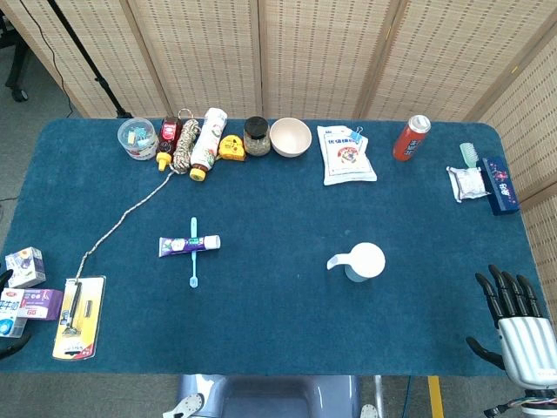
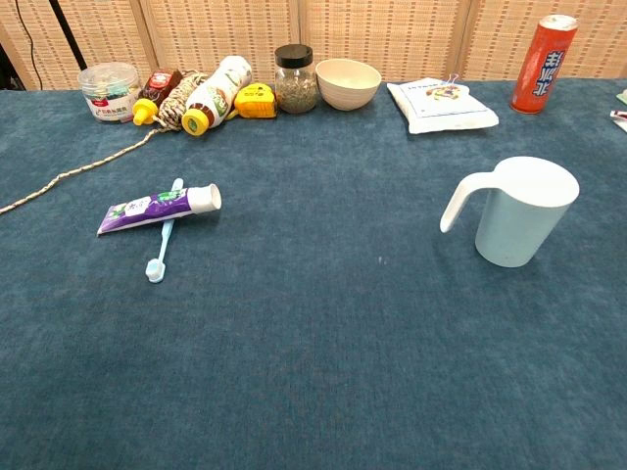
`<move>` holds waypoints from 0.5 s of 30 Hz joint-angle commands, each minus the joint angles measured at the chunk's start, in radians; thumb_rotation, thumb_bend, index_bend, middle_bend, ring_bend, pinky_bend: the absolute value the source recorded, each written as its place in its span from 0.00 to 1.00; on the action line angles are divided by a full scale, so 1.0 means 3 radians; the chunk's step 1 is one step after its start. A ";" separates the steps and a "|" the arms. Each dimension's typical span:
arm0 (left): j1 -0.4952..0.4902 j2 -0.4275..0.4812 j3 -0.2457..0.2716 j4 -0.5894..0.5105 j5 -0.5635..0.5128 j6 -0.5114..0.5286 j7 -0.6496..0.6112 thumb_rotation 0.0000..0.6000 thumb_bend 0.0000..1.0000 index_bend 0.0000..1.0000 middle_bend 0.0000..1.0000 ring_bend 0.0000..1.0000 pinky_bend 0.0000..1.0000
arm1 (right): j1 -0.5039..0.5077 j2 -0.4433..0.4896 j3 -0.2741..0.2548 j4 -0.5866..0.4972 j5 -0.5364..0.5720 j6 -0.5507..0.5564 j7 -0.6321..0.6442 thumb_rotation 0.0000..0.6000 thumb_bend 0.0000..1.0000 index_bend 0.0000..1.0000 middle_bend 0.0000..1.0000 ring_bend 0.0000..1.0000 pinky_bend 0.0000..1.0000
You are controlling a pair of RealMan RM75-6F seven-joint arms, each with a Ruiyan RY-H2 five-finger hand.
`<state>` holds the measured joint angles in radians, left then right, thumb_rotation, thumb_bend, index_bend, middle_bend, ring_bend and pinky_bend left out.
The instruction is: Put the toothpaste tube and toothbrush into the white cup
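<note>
The purple and white toothpaste tube [image 1: 189,246] [image 2: 157,208] lies flat left of the table's centre. A light blue toothbrush [image 1: 193,252] [image 2: 165,235] crosses it, head toward the near edge. To the right stands the white cup [image 1: 361,261] [image 2: 519,211], upright, handle pointing left. My right hand [image 1: 518,322] hovers at the near right corner, fingers spread, holding nothing, well away from the cup. Of my left hand [image 1: 5,347] only dark fingertips show at the left edge, spread apart and holding nothing. Neither hand appears in the chest view.
Along the far edge sit a plastic tub [image 1: 137,138], a rope coil [image 1: 184,144], bottles, a jar [image 1: 256,136], a bowl [image 1: 291,137], a pouch [image 1: 346,154] and a red can [image 1: 412,138]. Small boxes [image 1: 26,287] and a carded tool [image 1: 78,318] lie near left.
</note>
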<state>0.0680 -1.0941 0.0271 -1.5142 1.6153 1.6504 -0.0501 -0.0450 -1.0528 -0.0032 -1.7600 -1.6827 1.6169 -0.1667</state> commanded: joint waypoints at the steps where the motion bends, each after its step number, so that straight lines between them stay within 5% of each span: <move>1: 0.0000 0.0001 0.0000 0.0001 0.0000 -0.0001 0.0000 1.00 0.00 0.00 0.00 0.00 0.00 | 0.0000 -0.0001 0.0000 0.0000 0.0002 -0.0002 -0.0001 1.00 0.00 0.00 0.00 0.00 0.00; 10: 0.0005 -0.0003 0.0007 -0.0004 0.0013 0.0007 0.0017 1.00 0.00 0.00 0.00 0.00 0.00 | 0.0055 0.0021 -0.0027 0.0010 -0.0003 -0.0115 0.0130 1.00 0.00 0.00 0.00 0.00 0.00; 15: 0.0001 -0.0008 0.0020 -0.0009 0.0037 0.0001 0.0044 1.00 0.00 0.00 0.00 0.00 0.00 | 0.0281 -0.0003 -0.0026 0.0159 0.0004 -0.0444 0.0679 1.00 0.00 0.00 0.00 0.00 0.00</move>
<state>0.0686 -1.0966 0.0329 -1.5167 1.6260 1.6509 -0.0371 -0.0033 -1.0493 -0.0111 -1.7428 -1.6824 1.5420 -0.0548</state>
